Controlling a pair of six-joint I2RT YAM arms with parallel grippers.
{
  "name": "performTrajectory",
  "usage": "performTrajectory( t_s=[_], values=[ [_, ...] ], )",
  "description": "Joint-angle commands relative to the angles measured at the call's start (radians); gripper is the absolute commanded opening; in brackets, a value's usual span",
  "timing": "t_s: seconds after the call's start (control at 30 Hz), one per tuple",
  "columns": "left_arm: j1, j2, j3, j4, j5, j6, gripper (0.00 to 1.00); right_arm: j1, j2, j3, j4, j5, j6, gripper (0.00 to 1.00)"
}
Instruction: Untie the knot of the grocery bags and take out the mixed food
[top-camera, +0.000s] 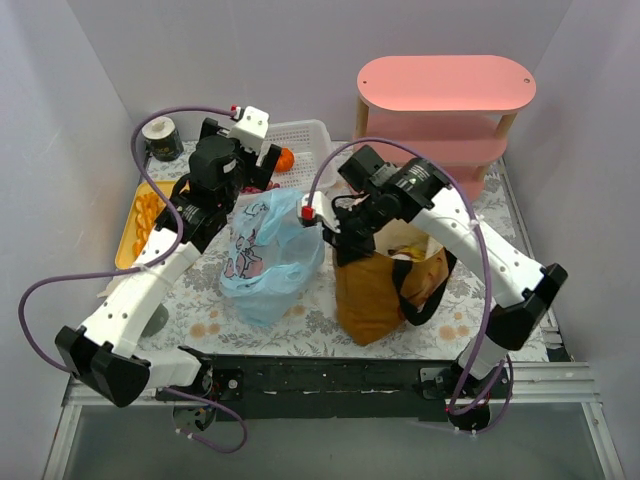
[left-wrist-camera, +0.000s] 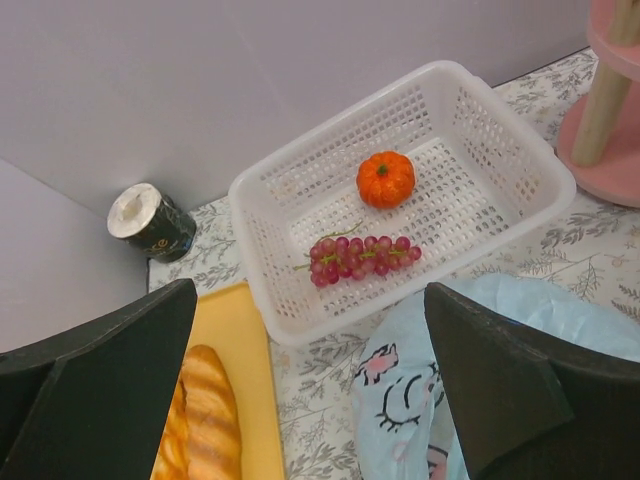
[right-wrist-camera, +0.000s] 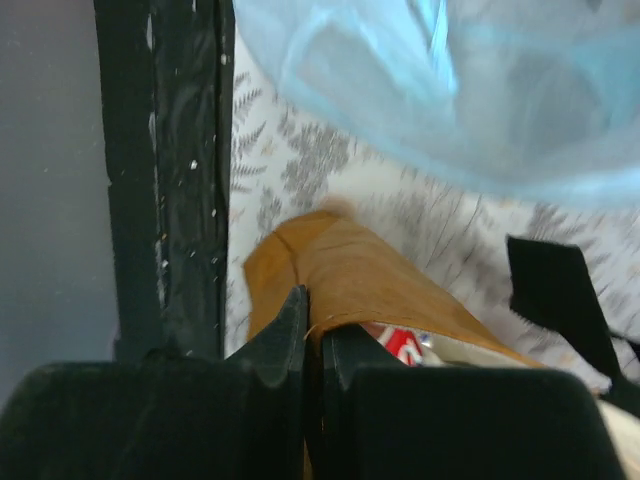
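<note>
The pale blue plastic bag (top-camera: 265, 255) lies crumpled at the table's middle, its cartoon print showing in the left wrist view (left-wrist-camera: 410, 400). My left gripper (left-wrist-camera: 310, 300) hovers open and empty over the bag's far edge, near the basket. The mustard-brown tote (top-camera: 375, 290) stands right of the blue bag. My right gripper (right-wrist-camera: 315, 310) is shut on the tote's rim (right-wrist-camera: 350, 275). Something red and white (right-wrist-camera: 400, 343) shows just inside the tote. An orange fruit (left-wrist-camera: 385, 178) and a bunch of grapes (left-wrist-camera: 360, 255) lie in the white basket (left-wrist-camera: 500, 150). Pastry pieces (left-wrist-camera: 205, 420) rest on a yellow tray (left-wrist-camera: 240, 350).
A dark cup with a white rim (left-wrist-camera: 150, 222) stands at the back left corner. A pink tiered shelf (top-camera: 445, 85) fills the back right. The tote's black strap (right-wrist-camera: 555, 300) hangs beside it. White walls close in the table on three sides.
</note>
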Motion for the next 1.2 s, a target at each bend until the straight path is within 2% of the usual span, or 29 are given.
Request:
performTrajectory(
  t_s=[0.0,0.03,0.07,0.1,0.2,0.23,0.3,0.33,0.43,0.53,0.6,0.63,0.7,0.73,0.8,0.93,1.0,1.07,1.1,1.17],
  values=[
    [-0.006,0.03,0.047,0.103,0.014,-0.019,0.98,0.079,0.085,0.214,0.009,-0.049,-0.148,0.01],
    [-0.009,0.044,0.061,0.082,0.046,-0.042,0.98,0.093,0.087,0.22,0.009,-0.041,-0.21,0.01],
    [-0.015,0.047,0.073,0.057,0.086,-0.049,0.98,0.126,0.084,0.218,0.009,-0.026,-0.229,0.18],
    [-0.033,0.05,0.088,0.014,0.15,-0.057,0.98,0.139,0.069,0.198,0.01,0.015,-0.239,0.28],
    [-0.066,0.061,0.093,-0.059,0.253,-0.076,0.98,0.149,0.025,0.175,0.01,0.083,-0.2,0.42],
    [-0.07,0.065,0.096,-0.076,0.329,-0.083,0.98,0.148,0.008,0.163,0.02,0.1,-0.193,0.47],
    [-0.086,0.087,0.114,-0.113,0.42,-0.1,0.98,0.149,-0.064,0.131,0.047,0.139,-0.147,0.74],
    [-0.092,0.097,0.125,-0.121,0.477,-0.111,0.98,0.148,-0.092,0.094,0.073,0.155,-0.118,0.98],
    [-0.107,0.18,0.189,-0.139,0.544,-0.149,0.98,0.148,-0.161,0.109,0.165,0.239,-0.024,0.98],
    [-0.115,0.28,0.257,-0.144,0.534,-0.149,0.98,0.104,-0.186,0.164,0.225,0.392,-0.005,0.98],
    [-0.118,0.373,0.318,-0.188,0.531,-0.157,0.98,0.076,-0.221,0.145,0.318,0.463,-0.015,0.98],
    [-0.116,0.407,0.413,-0.219,0.535,-0.175,0.98,0.059,-0.233,0.097,0.351,0.495,-0.024,0.98],
    [-0.116,0.516,0.508,-0.345,0.618,-0.183,0.96,0.053,-0.261,0.042,0.383,0.569,-0.047,0.98],
    [-0.116,0.548,0.588,-0.378,0.644,-0.191,0.95,0.047,-0.269,0.016,0.386,0.578,-0.048,0.98],
    [-0.116,0.613,0.63,-0.443,0.651,-0.233,0.93,0.038,-0.296,-0.066,0.403,0.566,-0.033,0.98],
    [-0.116,0.625,0.601,-0.442,0.556,-0.24,0.81,0.031,-0.313,-0.144,0.385,0.476,-0.016,0.94],
    [-0.116,0.624,0.59,-0.448,0.525,-0.218,0.64,0.031,-0.306,-0.176,0.383,0.434,-0.018,0.93],
    [-0.115,0.622,0.607,-0.489,0.535,-0.177,0.39,0.033,-0.293,-0.193,0.385,0.427,-0.018,0.91],
    [-0.113,0.619,0.628,-0.503,0.542,-0.168,0.03,0.031,-0.289,-0.208,0.386,0.422,-0.019,0.91],
    [-0.109,0.587,0.65,-0.54,0.54,-0.16,0.0,0.031,-0.28,-0.224,0.382,0.397,-0.025,0.9]
  ],
)
